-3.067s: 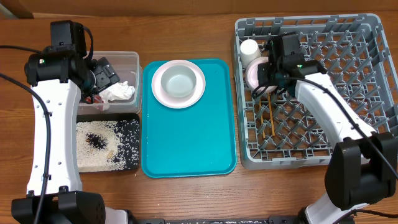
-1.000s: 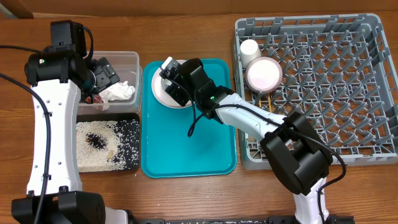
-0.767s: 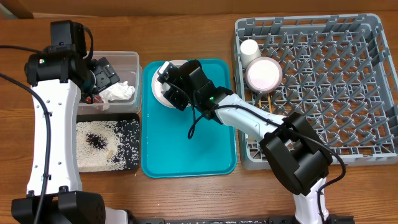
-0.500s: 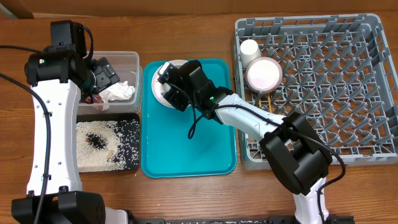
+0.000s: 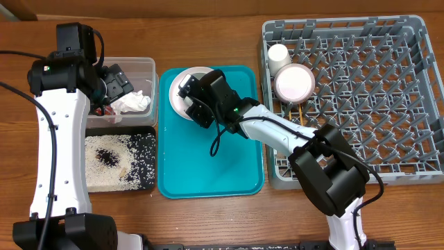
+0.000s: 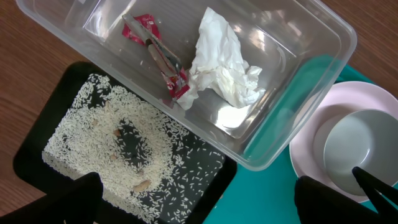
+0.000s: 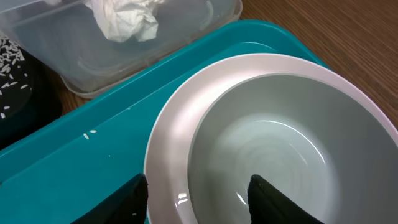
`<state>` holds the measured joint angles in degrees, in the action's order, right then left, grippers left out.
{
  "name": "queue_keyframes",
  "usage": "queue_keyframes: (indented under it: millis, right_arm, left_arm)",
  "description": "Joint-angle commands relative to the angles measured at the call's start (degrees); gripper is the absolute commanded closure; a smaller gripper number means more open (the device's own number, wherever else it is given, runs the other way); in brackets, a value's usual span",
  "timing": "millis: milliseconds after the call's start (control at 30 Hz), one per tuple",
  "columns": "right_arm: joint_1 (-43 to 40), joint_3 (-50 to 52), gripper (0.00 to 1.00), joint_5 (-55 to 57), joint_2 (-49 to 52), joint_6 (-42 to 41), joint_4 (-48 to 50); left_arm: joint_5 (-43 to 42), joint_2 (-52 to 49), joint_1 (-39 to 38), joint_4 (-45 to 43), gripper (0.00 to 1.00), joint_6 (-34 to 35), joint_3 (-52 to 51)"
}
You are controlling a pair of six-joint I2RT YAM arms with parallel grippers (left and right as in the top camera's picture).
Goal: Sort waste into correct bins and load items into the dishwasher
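Note:
A white plate point(image 7: 171, 143) with a pale grey bowl point(image 7: 273, 143) in it sits at the far end of the teal tray point(image 5: 208, 160). My right gripper point(image 7: 202, 202) hangs low over them and is open: one finger stands outside the plate's rim, the other inside the bowl. In the overhead view the right gripper point(image 5: 189, 97) hides most of the bowl. My left gripper point(image 6: 196, 205) is open and empty above the clear tub point(image 6: 311, 74), which holds the napkin point(image 6: 227, 68) and red wrapper point(image 6: 163, 62). Rice point(image 6: 106, 143) lies in the black tray point(image 6: 43, 124).
At the right, the grey dish rack point(image 5: 433, 97) holds a white cup point(image 5: 279, 54), a pink bowl point(image 5: 295, 82) and chopsticks point(image 5: 303, 121) in its left part. The right arm stretches from the rack's near left corner across the teal tray.
Three seconds ago my right gripper was in the rack at the pink bowl; it now hangs over the plate and bowl, shifting only slightly in the last second. The left arm has not moved.

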<state>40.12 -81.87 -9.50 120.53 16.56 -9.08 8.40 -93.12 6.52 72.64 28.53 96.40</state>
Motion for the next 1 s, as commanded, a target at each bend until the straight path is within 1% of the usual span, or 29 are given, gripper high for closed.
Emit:
queue_keyframes:
  millis: [0, 267, 467, 600, 967]
  right_arm:
    - [-0.35, -1.36, 0.47, 2.03, 0.76, 0.00, -0.63]
    - [-0.35, -1.36, 0.46, 8.61, 0.72, -0.02, -4.85]
    - [-0.35, -1.49, 0.46, 8.59, 0.26, -0.04, -6.93]
    - [-0.35, -1.53, 0.46, 8.37, -1.11, -0.98, -10.12]
    - [-0.35, -1.53, 0.46, 8.37, -5.57, -1.95, -9.70]
  left_arm:
    - [0.37, -0.33, 0.20, -0.04, 0.00, -0.44, 0.83]
    - [0.37, -0.33, 0.20, -0.04, 0.00, -0.44, 0.83]
    - [0.37, -0.33, 0.20, -0.04, 0.00, -0.44, 0.85]
    - [0.35, -0.33, 0.20, -0.04, 0.00, -0.44, 0.83]
    - [0.35, -0.33, 0.20, -0.04, 0.00, -0.44, 0.83]
